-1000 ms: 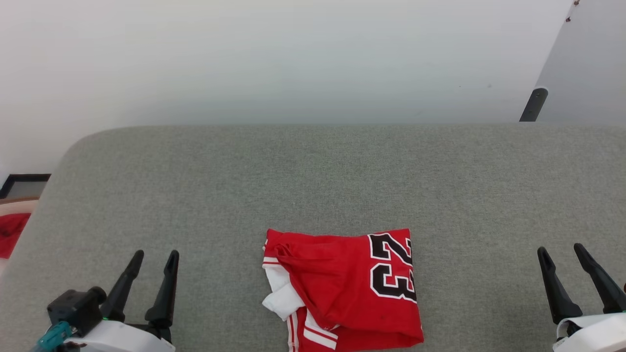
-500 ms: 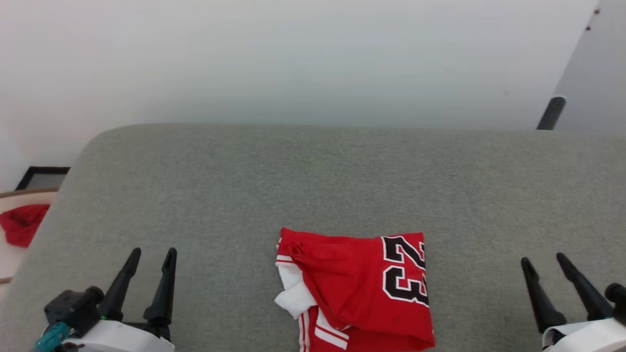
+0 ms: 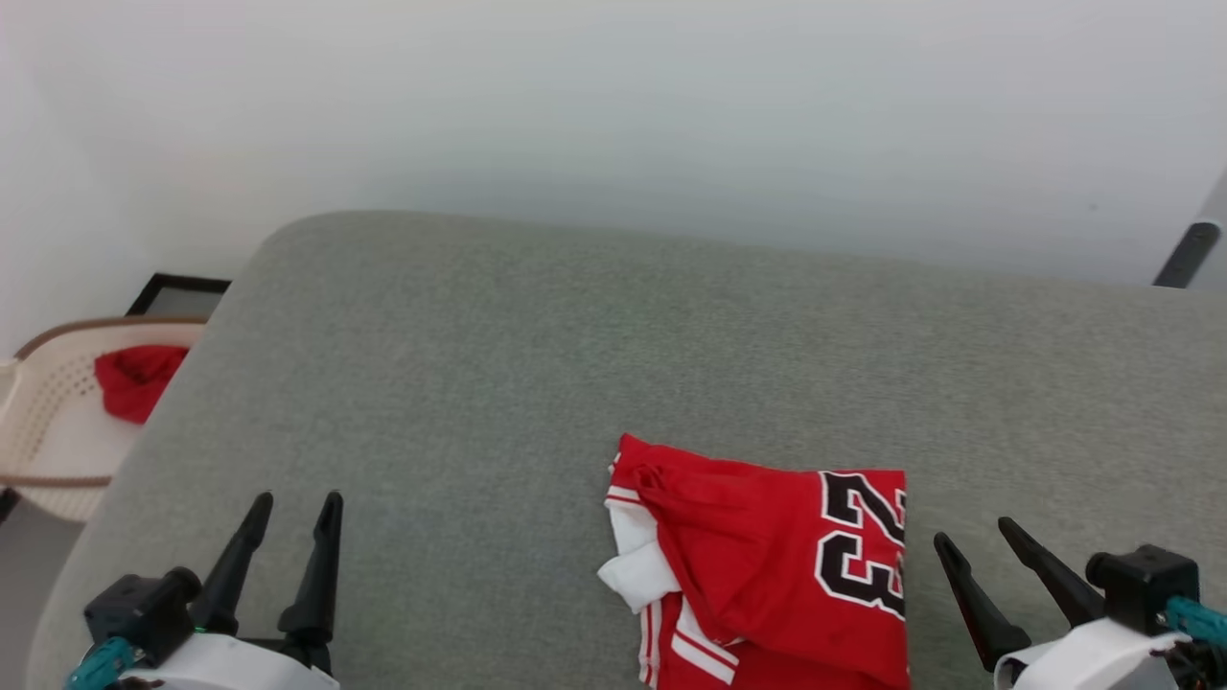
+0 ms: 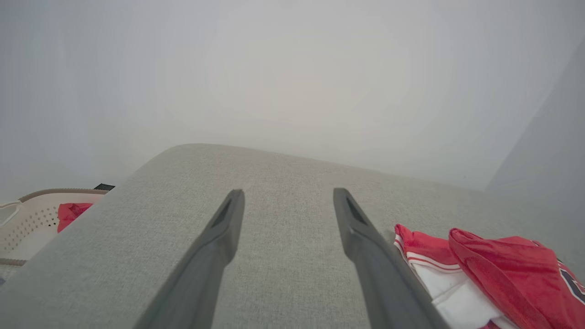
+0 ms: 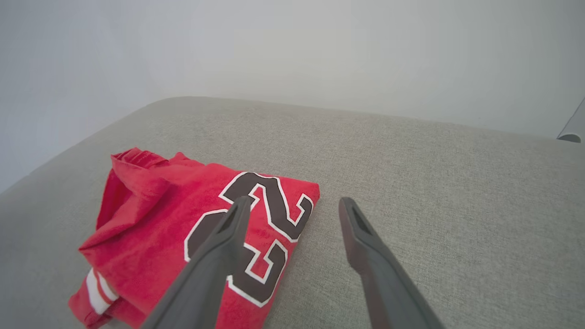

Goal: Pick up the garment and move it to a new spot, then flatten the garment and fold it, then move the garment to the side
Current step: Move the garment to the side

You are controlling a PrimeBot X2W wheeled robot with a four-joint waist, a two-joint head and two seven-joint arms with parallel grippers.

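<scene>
at the lower left of the head view, the left gripper (image 3: pixel 298 498) stands with its fingers fully spread and holds nothing. at the lower right, the right gripper (image 3: pixel 974 530) is equally spread and empty, just beside the numbered edge of the garment (image 3: pixel 767 565). the garment lies folded at the lower centre-right, on the grey cushion (image 3: pixel 575 364). risk: a pinch on the top layer alone would likely peel the fold open, and the loose white sleeve (image 3: pixel 633 580) may drag. at the far left, a basket (image 3: pixel 43 412) holds a small red cloth (image 3: pixel 134 381). this cloth is not the target.
</scene>
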